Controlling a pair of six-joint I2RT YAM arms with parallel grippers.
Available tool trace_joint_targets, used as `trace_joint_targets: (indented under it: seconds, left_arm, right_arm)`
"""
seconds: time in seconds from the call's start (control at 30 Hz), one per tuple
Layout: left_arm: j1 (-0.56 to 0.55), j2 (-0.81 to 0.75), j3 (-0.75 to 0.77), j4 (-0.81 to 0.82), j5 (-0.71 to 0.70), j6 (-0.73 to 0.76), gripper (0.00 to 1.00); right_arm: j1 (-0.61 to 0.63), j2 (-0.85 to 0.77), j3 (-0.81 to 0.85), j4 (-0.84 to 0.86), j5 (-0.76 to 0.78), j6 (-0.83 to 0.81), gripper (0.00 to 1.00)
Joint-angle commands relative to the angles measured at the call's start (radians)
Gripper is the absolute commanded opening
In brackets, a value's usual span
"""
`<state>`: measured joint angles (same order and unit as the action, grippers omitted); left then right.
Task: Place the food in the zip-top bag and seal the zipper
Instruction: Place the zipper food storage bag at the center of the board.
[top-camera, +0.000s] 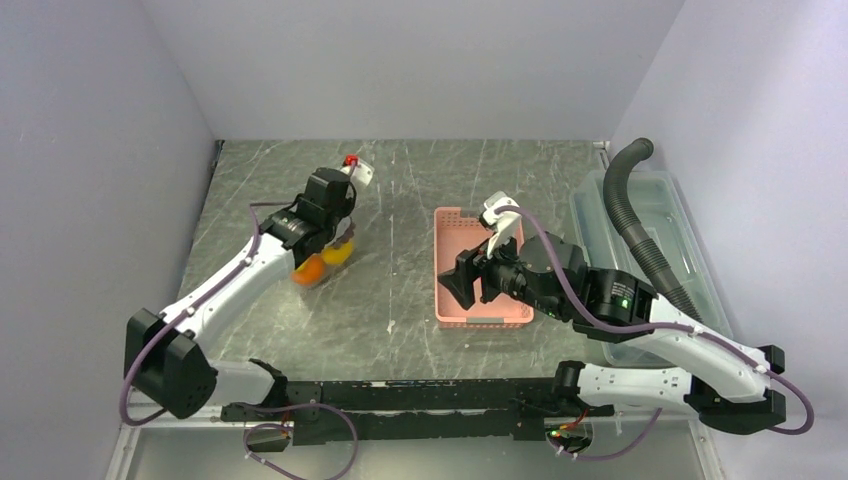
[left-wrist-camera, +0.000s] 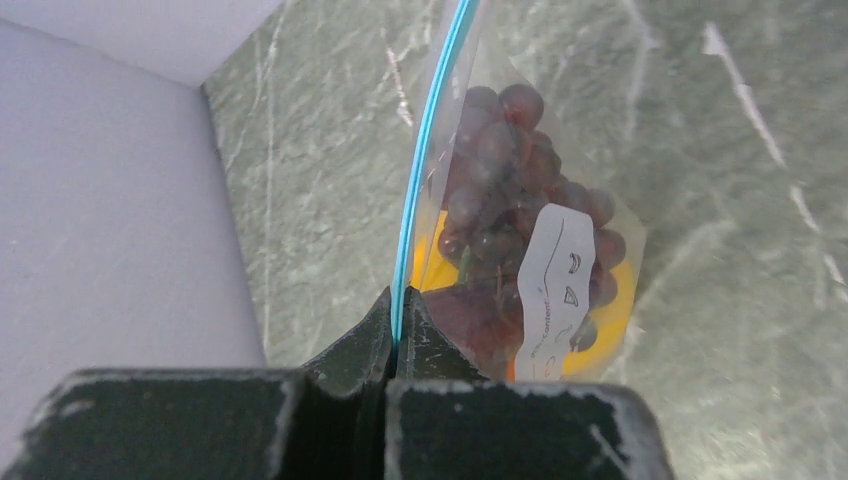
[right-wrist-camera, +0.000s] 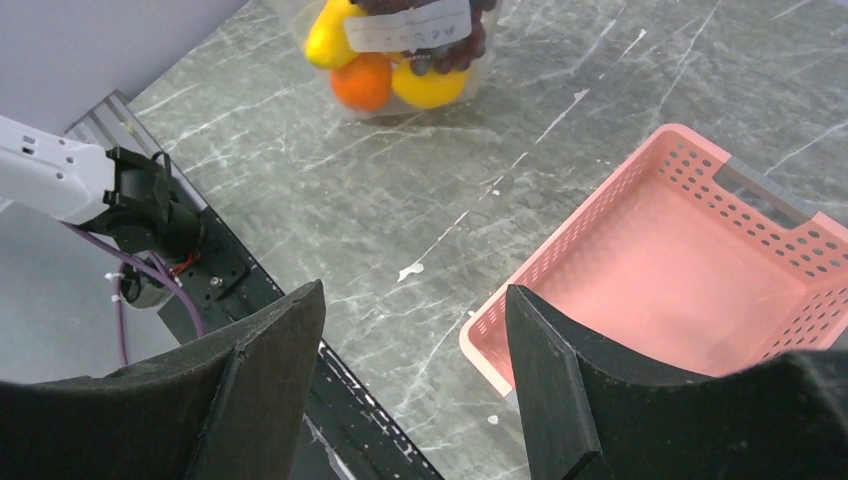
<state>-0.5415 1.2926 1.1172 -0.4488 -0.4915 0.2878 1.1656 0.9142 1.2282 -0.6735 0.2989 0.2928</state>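
Observation:
The zip-top bag (left-wrist-camera: 590, 215) is clear with a white label. It holds dark purple-red grapes (left-wrist-camera: 510, 170), yellow pieces (left-wrist-camera: 612, 290) and an orange fruit (right-wrist-camera: 362, 82). My left gripper (left-wrist-camera: 395, 300) is shut on the teal-blue zipper (left-wrist-camera: 420, 180) at one end of the strip, and the strip runs away from the jaws. In the top view the bag (top-camera: 322, 267) sits at the left gripper (top-camera: 340, 235), with its bottom at the table. My right gripper (right-wrist-camera: 415, 300) is open and empty. It hangs over the left rim of the pink basket (top-camera: 445, 255), apart from the bag (right-wrist-camera: 400, 60).
The pink perforated basket (right-wrist-camera: 600, 215) shows no contents. A rigid clear bin (top-camera: 655, 200) with a grey ribbed hose (top-camera: 628, 210) stands at the right wall. A black rail (top-camera: 400, 395) runs along the near edge. Walls close the left, back and right.

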Motion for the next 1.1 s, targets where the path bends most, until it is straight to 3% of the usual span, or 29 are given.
trace_joint_targets:
  seconds: [0.0,0.3,0.67,1.07]
  left_arm:
    - [0.049,0.047,0.094,0.178,-0.082,0.110,0.00]
    - [0.081,0.186,0.080,0.323,-0.043,0.173,0.00]
    - [-0.004,0.249,0.049,0.206,0.063,-0.066,0.00]
    - [-0.124,0.169,-0.022,0.097,0.074,-0.266,0.00]
  right_arm:
    - [-0.005,-0.045,-0.005,0.043,-0.010,0.015,0.70]
    - [-0.006,-0.090,-0.011,0.022,-0.011,0.022,0.70]
    - [-0.007,-0.127,-0.036,0.008,0.001,0.024,0.71]
    - [-0.008,-0.153,-0.059,0.008,0.016,0.031,0.71]
